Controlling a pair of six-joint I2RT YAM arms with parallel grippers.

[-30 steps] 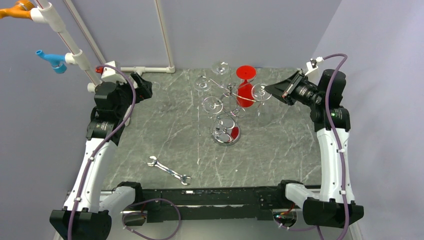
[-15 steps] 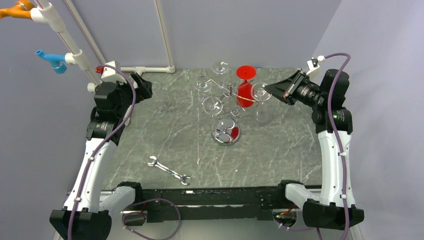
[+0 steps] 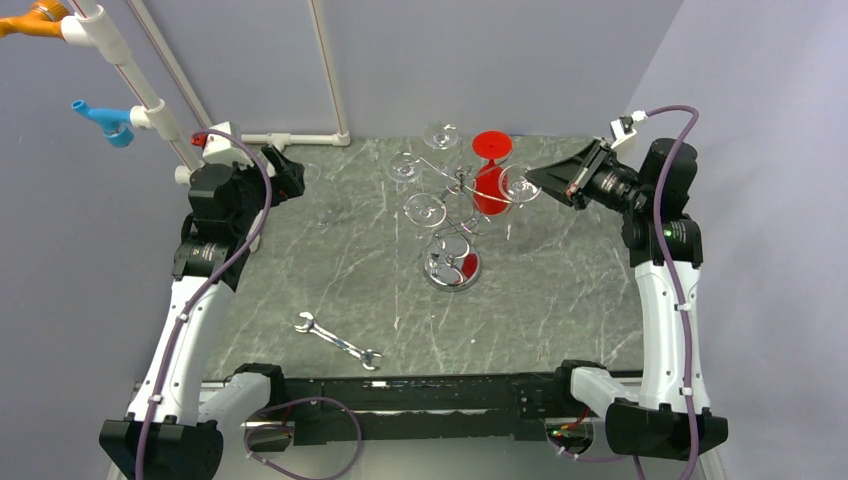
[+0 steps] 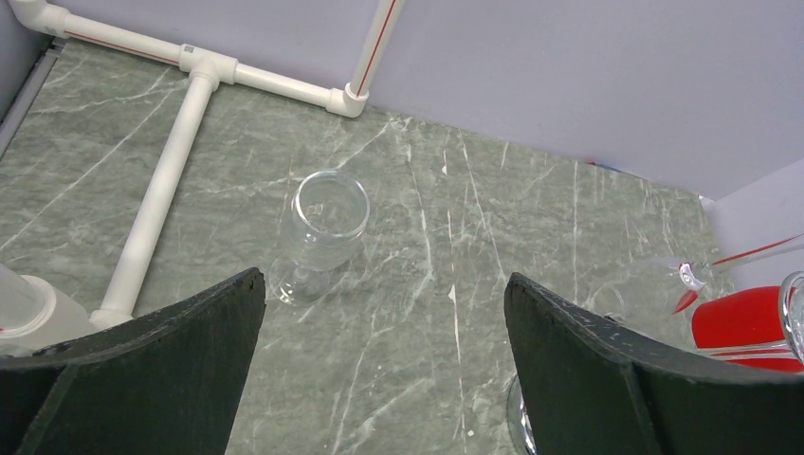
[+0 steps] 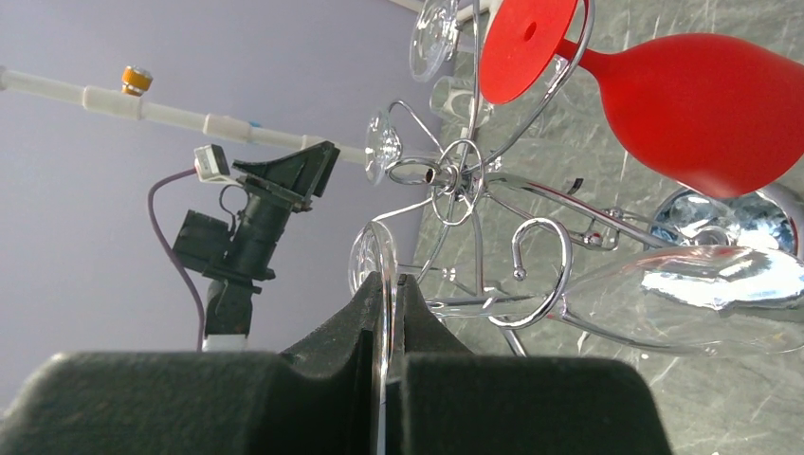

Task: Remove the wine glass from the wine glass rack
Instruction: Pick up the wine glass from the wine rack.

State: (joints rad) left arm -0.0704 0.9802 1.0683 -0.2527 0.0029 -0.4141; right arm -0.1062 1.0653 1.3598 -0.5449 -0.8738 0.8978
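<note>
The wine glass rack (image 3: 452, 268) stands at the table's middle back, a chrome wire stand with a shiny round base; it also shows in the right wrist view (image 5: 457, 180). Several glasses hang upside down from its arms: clear ones and a red one (image 3: 490, 186). My right gripper (image 3: 537, 183) is shut on the foot of a clear wine glass (image 5: 372, 258) at the rack's right side; its stem still lies in a curled arm. My left gripper (image 3: 287, 176) is open and empty at the back left, far from the rack.
A clear glass (image 4: 327, 226) stands upright on the table just beyond my left gripper (image 4: 384, 280). White pipes (image 4: 171, 180) run along the back left corner. A silver wrench (image 3: 338, 341) lies at the front, left of centre.
My right gripper has shifted slightly left toward the rack, still shut on the clear glass's foot. The left arm has not moved.
</note>
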